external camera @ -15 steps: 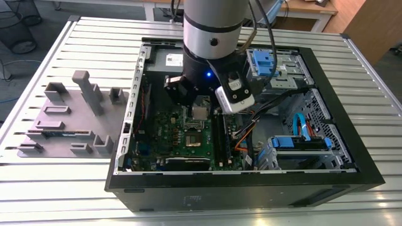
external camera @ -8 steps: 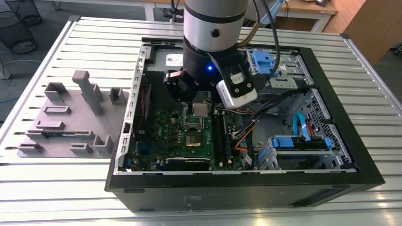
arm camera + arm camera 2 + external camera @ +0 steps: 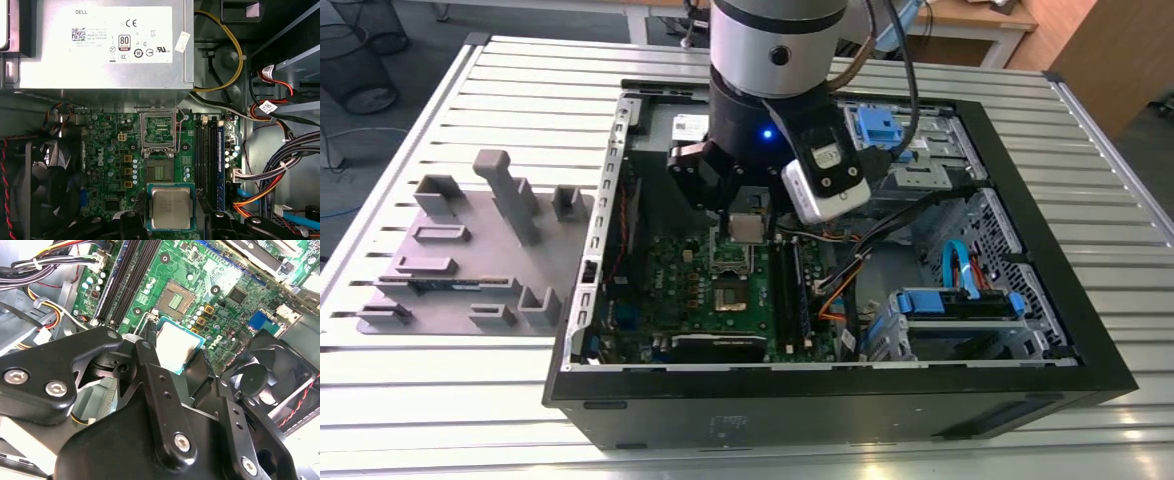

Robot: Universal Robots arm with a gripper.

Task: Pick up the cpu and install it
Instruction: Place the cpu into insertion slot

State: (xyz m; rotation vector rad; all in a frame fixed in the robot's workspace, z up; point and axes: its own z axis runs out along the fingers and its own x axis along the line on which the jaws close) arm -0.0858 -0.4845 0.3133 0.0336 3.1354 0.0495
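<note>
The cpu (image 3: 171,207) is pinched level, metal top upward, by the gripper (image 3: 173,223) above the open socket (image 3: 159,173), not yet aligned with it.

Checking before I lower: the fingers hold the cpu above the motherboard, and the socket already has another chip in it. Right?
Not quite. The socket is empty: the first wrist view shows its bare contact field, with the lid frame swung open. The rest holds: the fingers hold the cpu above the motherboard.
</note>
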